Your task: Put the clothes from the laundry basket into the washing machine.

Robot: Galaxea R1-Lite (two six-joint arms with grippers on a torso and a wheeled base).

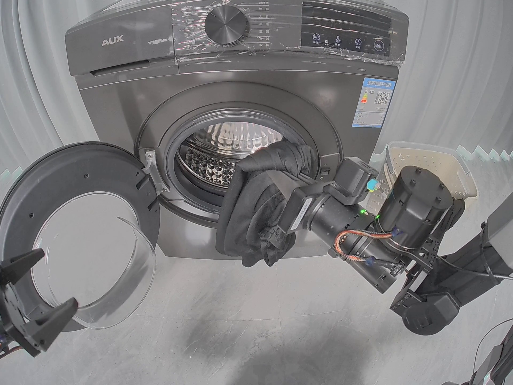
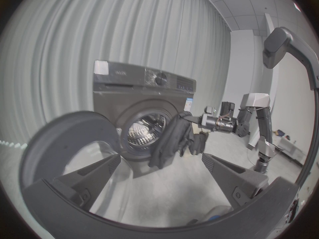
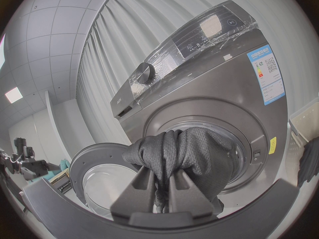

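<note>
The right gripper [image 3: 162, 176] squeezes a black cloth [image 1: 256, 204] in the middle of the frame, at the mouth of the washing machine [image 1: 128, 97]; most of it hangs outside, so it is not in yet; the left gripper [image 1: 59, 276] is open, lower left; a dark cloth [image 3: 309, 165] hangs at the laundry basket [image 1: 427, 159], right side, so more is left.

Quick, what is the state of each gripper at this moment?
Left gripper: open, holding nothing.
Right gripper: closed on the black garment, at the mouth of the washing machine.
</note>
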